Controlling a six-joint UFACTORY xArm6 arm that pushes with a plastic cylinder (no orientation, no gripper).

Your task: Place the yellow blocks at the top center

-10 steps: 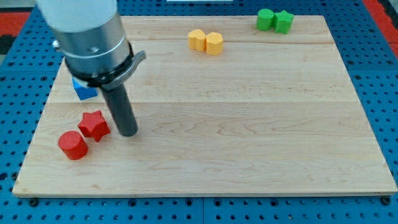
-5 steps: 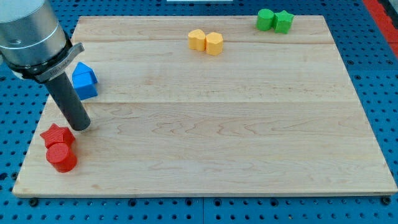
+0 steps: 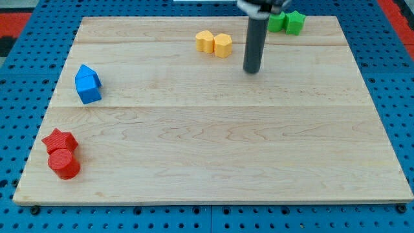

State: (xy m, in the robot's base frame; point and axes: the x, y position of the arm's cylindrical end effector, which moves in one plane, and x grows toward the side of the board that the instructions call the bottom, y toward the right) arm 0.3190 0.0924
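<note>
Two yellow blocks sit side by side near the view's top centre: a rounded one [image 3: 205,41] on the left and a hexagon-like one [image 3: 223,45] touching it on the right. My tip [image 3: 251,70] rests on the board a little to the right of and below the yellow pair, not touching them. The rod rises from it towards the view's top edge.
Two green blocks [image 3: 286,21] sit at the top right, partly behind the rod. Two blue blocks lie touching at the left. A red star [image 3: 59,140] and a red cylinder [image 3: 63,163] touch at the bottom left of the wooden board [image 3: 213,149].
My tip has travelled from the left side beside the red blocks across to the top centre right of the yellow pair. The red blocks had been pushed left and down earlier; now still.
</note>
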